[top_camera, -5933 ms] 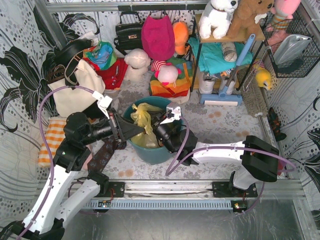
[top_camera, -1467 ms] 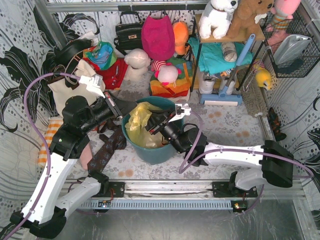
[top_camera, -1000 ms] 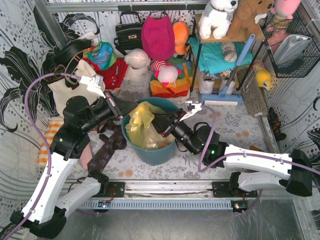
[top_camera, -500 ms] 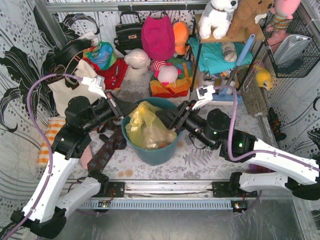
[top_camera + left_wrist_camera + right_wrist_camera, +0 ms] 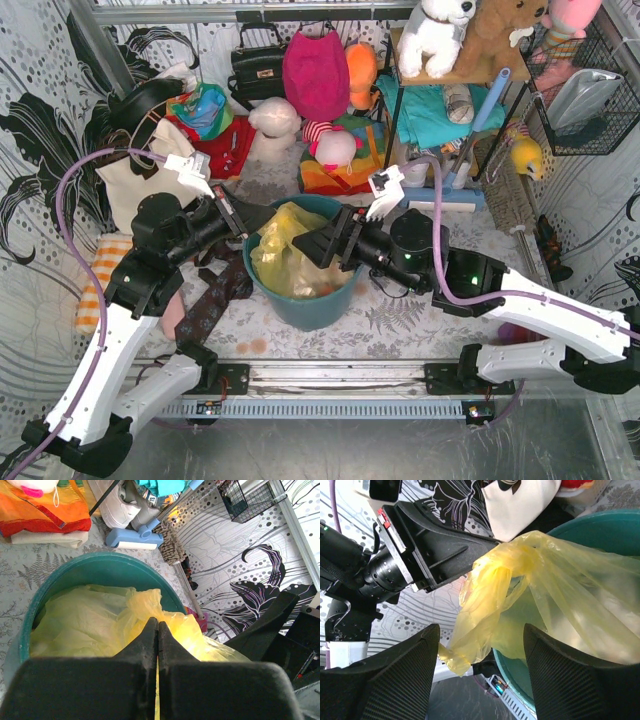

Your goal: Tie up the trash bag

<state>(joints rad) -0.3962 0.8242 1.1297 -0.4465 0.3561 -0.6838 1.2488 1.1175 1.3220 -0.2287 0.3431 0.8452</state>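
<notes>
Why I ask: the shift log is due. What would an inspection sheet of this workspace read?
Surface: fern-patterned table, crowded at the back.
Job's things: yellow trash bag sits in the teal bin, one corner drawn over the rim.
Clutter: white tote bag, black handbag, plush toys, blue-handled cleaner.
Grippers: left gripper shut on the trash bag; right gripper open, bag tail between its fingers.
Cables: purple cable loops off each arm.
Surroundings: floral wall panels, wire basket.

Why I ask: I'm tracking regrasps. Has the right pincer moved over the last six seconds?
Yes. The right pincer backed rightward: its wrist, earlier over the teal bin's right rim, now sits outside that rim, with the fingertips still reaching over it.
</notes>
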